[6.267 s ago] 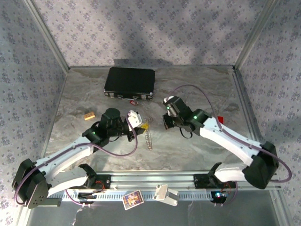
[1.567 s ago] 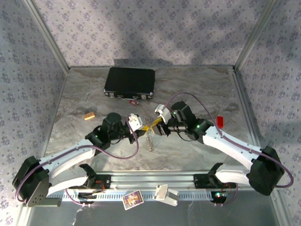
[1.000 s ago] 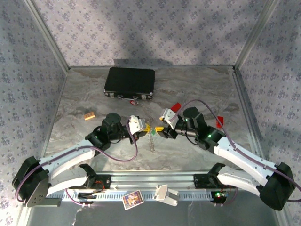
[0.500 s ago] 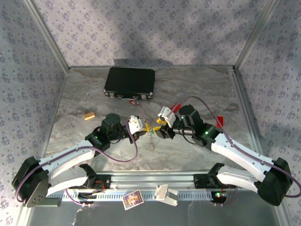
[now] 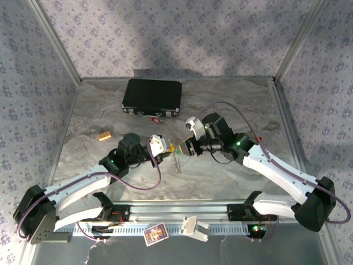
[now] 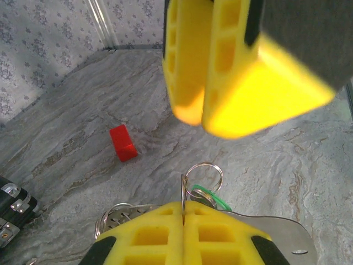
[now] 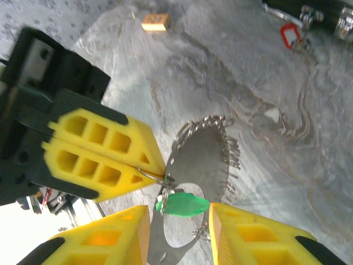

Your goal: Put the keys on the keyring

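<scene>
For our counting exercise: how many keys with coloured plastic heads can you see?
2. The green key hangs at the keyring pinched by the left gripper; the red key lies beside the black case. Others may be hidden.

From above, the keyring [image 5: 175, 160] is a thin silvery streak, and what hangs on it where the two grippers meet is too small to tell. In the left wrist view the left gripper [image 6: 183, 208] hides most of the green key [image 6: 212, 197] and part of the keyring's chain. The right gripper [image 6: 204, 118] is blurred and cut off by the top edge, the black case [image 6: 12, 205] by the left edge. In the right wrist view the blade of the red key [image 7: 288, 34] is too small to tell.
</scene>
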You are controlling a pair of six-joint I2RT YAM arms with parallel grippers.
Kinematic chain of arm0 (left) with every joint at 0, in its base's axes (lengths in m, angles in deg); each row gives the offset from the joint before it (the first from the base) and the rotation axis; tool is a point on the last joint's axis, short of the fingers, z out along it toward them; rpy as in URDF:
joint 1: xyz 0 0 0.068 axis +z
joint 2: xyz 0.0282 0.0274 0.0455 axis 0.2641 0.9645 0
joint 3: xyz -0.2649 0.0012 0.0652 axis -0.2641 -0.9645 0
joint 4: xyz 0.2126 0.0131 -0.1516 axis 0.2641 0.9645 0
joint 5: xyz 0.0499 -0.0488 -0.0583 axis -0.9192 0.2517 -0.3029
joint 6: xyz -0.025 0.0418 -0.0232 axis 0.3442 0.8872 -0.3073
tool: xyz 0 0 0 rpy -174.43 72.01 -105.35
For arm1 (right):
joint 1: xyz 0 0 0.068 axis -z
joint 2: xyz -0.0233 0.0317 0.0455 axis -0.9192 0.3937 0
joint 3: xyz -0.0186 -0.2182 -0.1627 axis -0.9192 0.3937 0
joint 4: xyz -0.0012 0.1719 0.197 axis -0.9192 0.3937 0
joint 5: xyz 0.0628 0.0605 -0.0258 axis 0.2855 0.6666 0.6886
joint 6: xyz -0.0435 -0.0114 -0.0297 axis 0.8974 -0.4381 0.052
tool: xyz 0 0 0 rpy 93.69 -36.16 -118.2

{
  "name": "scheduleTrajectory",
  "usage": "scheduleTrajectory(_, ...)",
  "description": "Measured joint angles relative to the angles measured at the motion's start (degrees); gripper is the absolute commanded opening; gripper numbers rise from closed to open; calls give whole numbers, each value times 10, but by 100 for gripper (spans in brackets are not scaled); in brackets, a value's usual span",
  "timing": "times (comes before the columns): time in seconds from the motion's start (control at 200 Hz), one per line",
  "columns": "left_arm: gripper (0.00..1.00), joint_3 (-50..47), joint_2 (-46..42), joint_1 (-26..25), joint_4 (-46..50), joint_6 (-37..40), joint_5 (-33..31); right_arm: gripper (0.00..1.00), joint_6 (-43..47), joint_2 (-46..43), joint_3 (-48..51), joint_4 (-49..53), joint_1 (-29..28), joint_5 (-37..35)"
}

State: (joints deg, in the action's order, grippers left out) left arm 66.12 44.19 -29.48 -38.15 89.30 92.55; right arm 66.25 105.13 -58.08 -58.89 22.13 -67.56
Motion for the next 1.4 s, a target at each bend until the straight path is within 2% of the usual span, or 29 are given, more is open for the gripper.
scheduleTrajectory(0.24, 0, 0, 0, 0, 0, 0, 0, 31, -5, 23, -8, 21, -9, 22)
scheduleTrajectory(0.8, 0, 0, 0, 0, 1, 0, 4, 20, -7, 31, -8, 11, -9, 31)
scheduleTrajectory(1.229, 0, 0, 0, 0, 3, 0, 5, 3, -9, 33, -8, 7, -9, 30)
scheduleTrajectory(1.404, 0, -2, -1, 0, 0, 0, 16, 0, -8, 40, -7, 4, -3, 38)
